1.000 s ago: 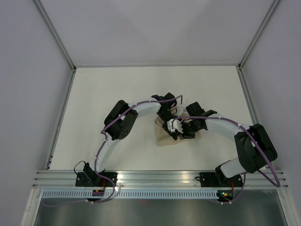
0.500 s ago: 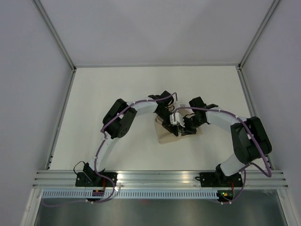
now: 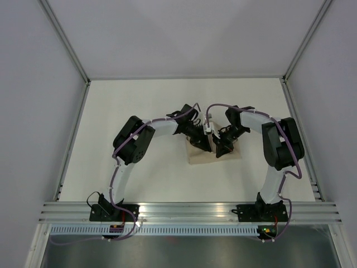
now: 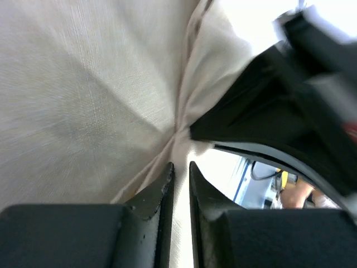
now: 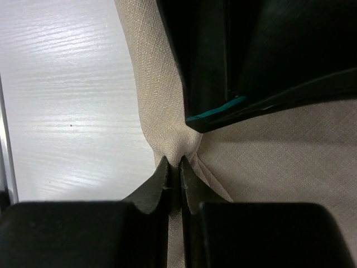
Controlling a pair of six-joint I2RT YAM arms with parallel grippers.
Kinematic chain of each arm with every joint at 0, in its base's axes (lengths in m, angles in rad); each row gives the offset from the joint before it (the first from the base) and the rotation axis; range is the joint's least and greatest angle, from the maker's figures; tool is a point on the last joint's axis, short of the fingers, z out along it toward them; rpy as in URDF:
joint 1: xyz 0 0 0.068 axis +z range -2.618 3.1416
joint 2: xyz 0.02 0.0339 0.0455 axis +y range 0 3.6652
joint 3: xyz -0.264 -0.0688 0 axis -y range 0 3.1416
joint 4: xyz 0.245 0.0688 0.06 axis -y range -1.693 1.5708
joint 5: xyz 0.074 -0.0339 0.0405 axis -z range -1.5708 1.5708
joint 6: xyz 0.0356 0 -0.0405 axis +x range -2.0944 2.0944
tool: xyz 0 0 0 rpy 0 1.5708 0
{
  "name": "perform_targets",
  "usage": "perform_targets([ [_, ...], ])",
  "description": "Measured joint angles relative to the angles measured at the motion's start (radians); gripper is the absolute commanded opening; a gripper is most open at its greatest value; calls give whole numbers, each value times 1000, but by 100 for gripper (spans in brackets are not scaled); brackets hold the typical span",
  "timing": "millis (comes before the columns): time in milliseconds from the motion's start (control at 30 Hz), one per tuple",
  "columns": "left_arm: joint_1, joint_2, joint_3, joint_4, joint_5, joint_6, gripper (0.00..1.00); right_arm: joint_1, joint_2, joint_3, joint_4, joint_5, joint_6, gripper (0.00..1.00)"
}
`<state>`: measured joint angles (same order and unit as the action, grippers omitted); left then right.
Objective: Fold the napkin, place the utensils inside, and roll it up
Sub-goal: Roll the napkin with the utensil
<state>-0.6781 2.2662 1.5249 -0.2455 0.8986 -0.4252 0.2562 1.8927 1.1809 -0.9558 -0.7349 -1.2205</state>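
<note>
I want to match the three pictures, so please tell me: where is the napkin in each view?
Top view: the napkin lies just right of picture centre.
Left wrist: the napkin fills the left and middle.
Right wrist: the napkin covers the lower right and a strip left of centre.
Shared landmark: the gathered crease that the left gripper and right gripper pinch.

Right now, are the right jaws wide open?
No: the right gripper has its jaws nearly shut, pinching a raised fold of the napkin.
</note>
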Motion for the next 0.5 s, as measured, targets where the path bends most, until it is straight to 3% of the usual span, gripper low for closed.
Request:
perform_targets([
  [233,47,-175,-133,240,-107,-100,21,-25,110,109,-141,-37,-21,0],
  [500,44,-459,-385,419,-377,-57,26,-45,248,244,-303,-78,-27,0],
])
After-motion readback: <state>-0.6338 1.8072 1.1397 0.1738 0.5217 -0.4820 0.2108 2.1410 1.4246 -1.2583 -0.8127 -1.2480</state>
